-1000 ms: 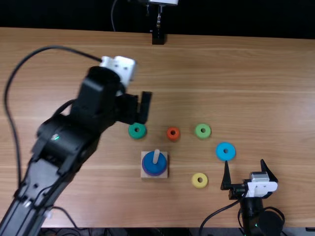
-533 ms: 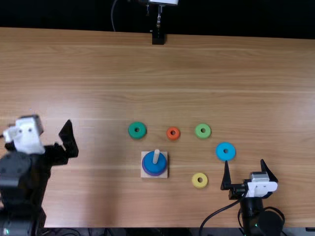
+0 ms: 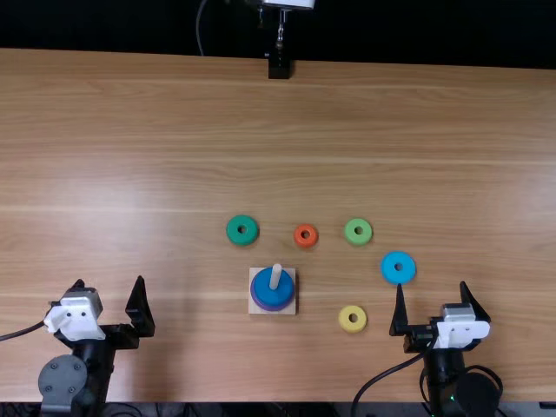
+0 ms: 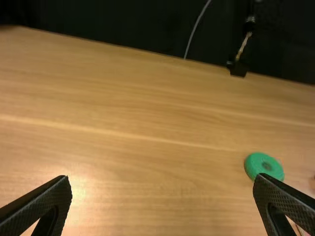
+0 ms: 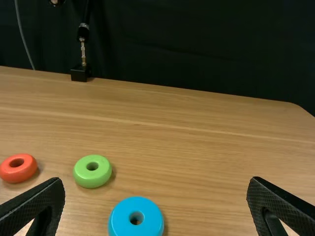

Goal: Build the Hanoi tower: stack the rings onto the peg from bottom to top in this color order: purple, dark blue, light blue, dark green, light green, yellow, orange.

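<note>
- Presumably the light blue ring point(image 3: 391, 273) comes next; it lies flat on the table point(image 3: 174, 113), just beyond the right gripper point(image 3: 432, 285), whose fingers stand wide apart around nothing.
- Best to straddle it evenly, pinch its sides low, lift level, centre its hole over the peg point(image 3: 276, 275) and lower straight before letting go.
- Two rings sit threaded on the peg: dark blue ring point(image 3: 268, 297) over purple ring point(image 3: 273, 309), on one square base point(image 3: 292, 304).
- Five lie loose: light blue, dark green point(image 3: 250, 234), orange point(image 3: 300, 240), light green point(image 3: 351, 236), yellow point(image 3: 347, 323).
- Two grippers; the left gripper point(image 3: 109, 281) is spread and empty too.
</note>
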